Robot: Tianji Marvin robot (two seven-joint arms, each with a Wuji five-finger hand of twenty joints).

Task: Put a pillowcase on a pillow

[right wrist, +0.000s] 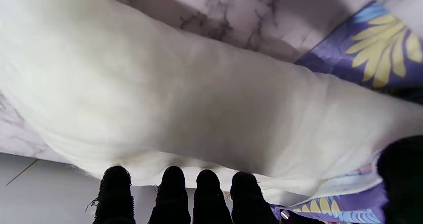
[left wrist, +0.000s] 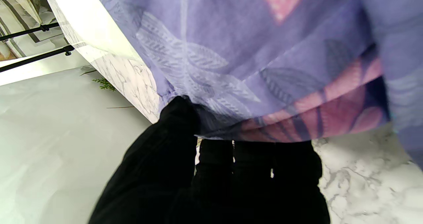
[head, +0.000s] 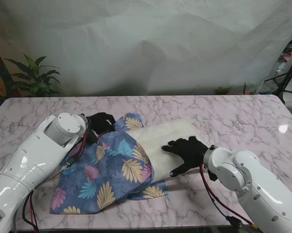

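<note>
A white pillow (head: 171, 137) lies across the middle of the marble table (head: 243, 121), its left end tucked into a blue pillowcase (head: 111, 170) printed with yellow and pink leaves. My left hand (head: 101, 122), in a black glove, is at the far edge of the case's mouth. In the left wrist view that hand (left wrist: 214, 171) is shut on a bunched edge of the pillowcase (left wrist: 248, 52). My right hand (head: 187, 153) moves just above the bare part of the pillow with its fingers (right wrist: 172, 191) spread over the pillow (right wrist: 181, 101), gripping nothing. A pillowcase (right wrist: 380, 52) corner shows beyond.
A potted plant (head: 34, 77) stands behind the table's far left corner. A small plant (head: 222, 90) and a black tripod (head: 287, 77) are at the far right. A white backdrop hangs behind. The pillowcase's closed end reaches close to the table's near edge.
</note>
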